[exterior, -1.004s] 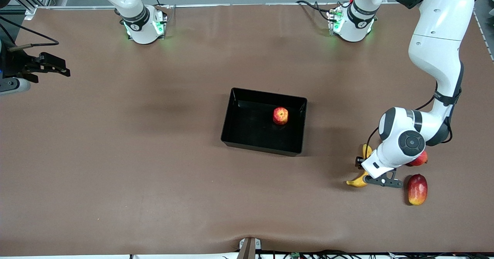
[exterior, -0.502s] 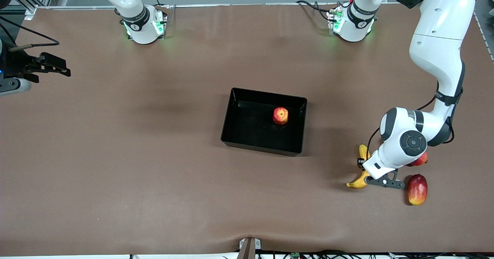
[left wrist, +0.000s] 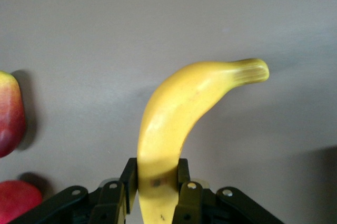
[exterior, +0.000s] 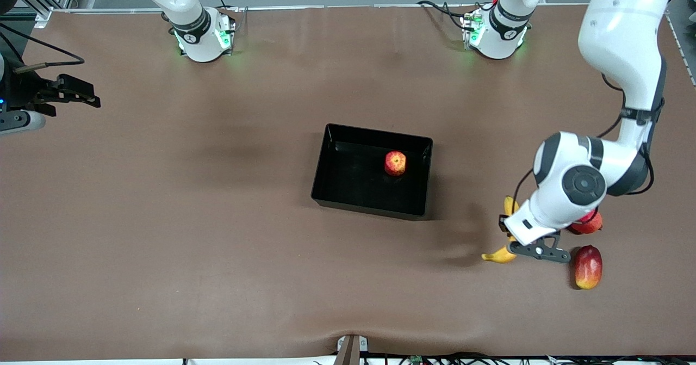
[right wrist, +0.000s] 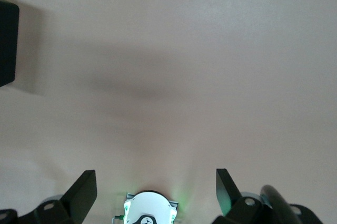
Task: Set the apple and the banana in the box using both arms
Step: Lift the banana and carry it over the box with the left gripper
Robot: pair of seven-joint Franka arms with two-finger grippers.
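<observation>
Currently: my left gripper [left wrist: 157,190] clamped on banana [left wrist: 179,124], above table; my right gripper [right wrist: 152,190] waits, fingers apart; apple [exterior: 395,162] in box [exterior: 326,183].

Left hand [left wrist: 156,192] clamped, right hand [right wrist: 152,190] spread.

The left arm's wrist hides the banana's [exterior: 504,229] middle and a small part of a pinkish-red fruit [exterior: 589,224]; the picture's edge crops the right gripper [exterior: 65,93]
</observation>
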